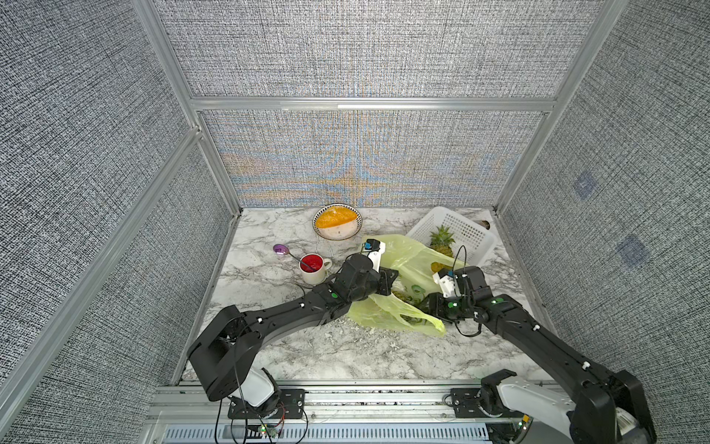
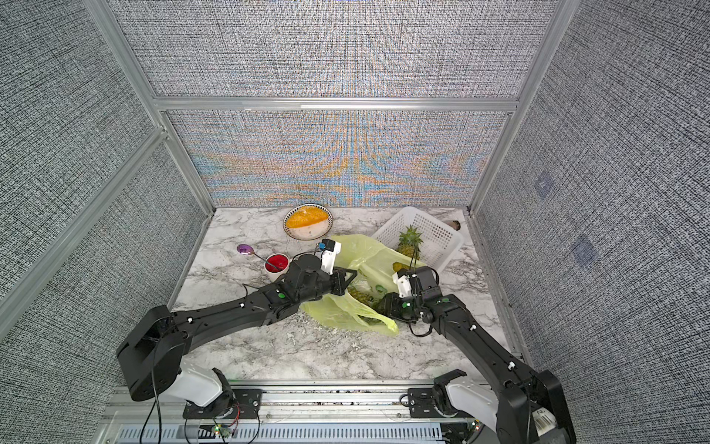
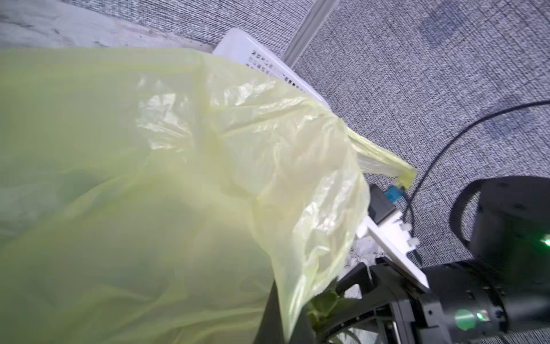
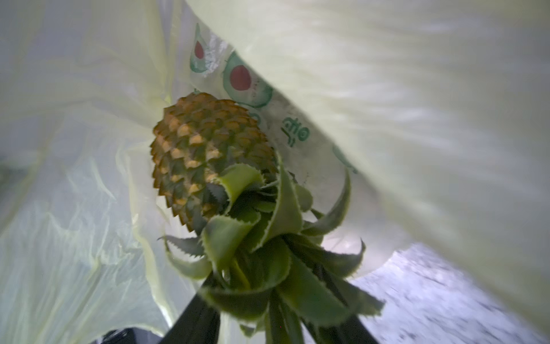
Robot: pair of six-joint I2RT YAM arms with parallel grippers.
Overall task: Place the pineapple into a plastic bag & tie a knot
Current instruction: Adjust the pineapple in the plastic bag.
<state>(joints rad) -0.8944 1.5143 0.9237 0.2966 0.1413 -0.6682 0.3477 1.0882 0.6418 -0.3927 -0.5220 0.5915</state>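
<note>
Your thin, crinkly yellow-green plastic bag [image 1: 384, 317] is sprawled over the marble-pattern table [image 1: 307, 346], right of the middle and between your two arms. Its far end runs up to the white perforated plastic basket [image 1: 466, 230] in the far right corner. Your left gripper [image 1: 392, 280] has its jaws fully closed. In the left wrist view the bag film drapes straight off them, so it looks pinched on the bag's edge. Your right gripper [image 4: 273, 293] is reaching into the bag's mouth. In the right wrist view a small brown-and-orange pineapple [image 4: 208, 149] sits inside the bag, body pointing away from the camera, with its spiky green crown leaves between the jaws. Those jaws stand partway apart, one on each side of the leaves, and you can't tell whether they're actually pinching the crown. One bag handle [image 3: 384, 158] sticks out loose past the film. A second pineapple [image 1: 442, 240] stands upright in the basket. Over on the left, well apart from the bag, there's a white mug [image 1: 313, 267] of red stuff with a purple spoon [image 1: 281, 249] leaning in it. A round patterned bowl [image 1: 337, 222] of orange food sits by the back wall.
</note>
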